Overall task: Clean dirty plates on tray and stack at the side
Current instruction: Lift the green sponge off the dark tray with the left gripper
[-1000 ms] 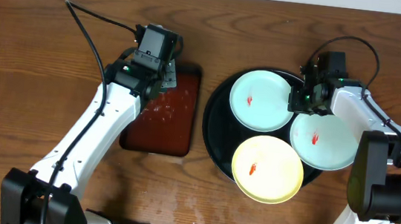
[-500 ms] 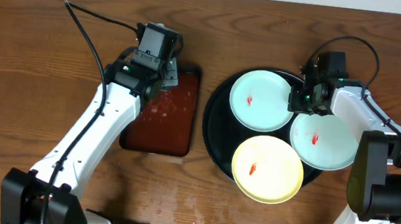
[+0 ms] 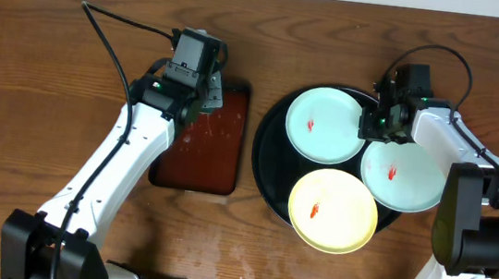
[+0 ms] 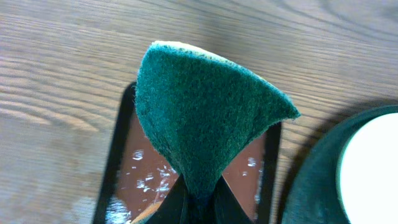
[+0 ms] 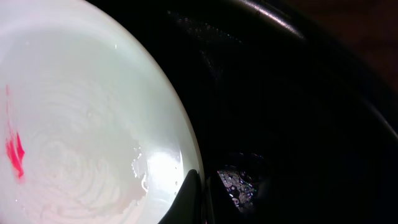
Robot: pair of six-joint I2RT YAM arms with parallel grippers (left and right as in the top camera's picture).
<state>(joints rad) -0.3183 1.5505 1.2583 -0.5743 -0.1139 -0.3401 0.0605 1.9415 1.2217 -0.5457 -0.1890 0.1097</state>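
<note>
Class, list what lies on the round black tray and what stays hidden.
On the tray lie two mint-white plates and a yellow plate, each red-smeared. The floor beneath them is hidden.

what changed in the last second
Nothing visibly changed. The left gripper still holds the green sponge over the reddish-brown tray, the right gripper stays at a mint plate's rim, and all three plates remain on the black tray.
</note>
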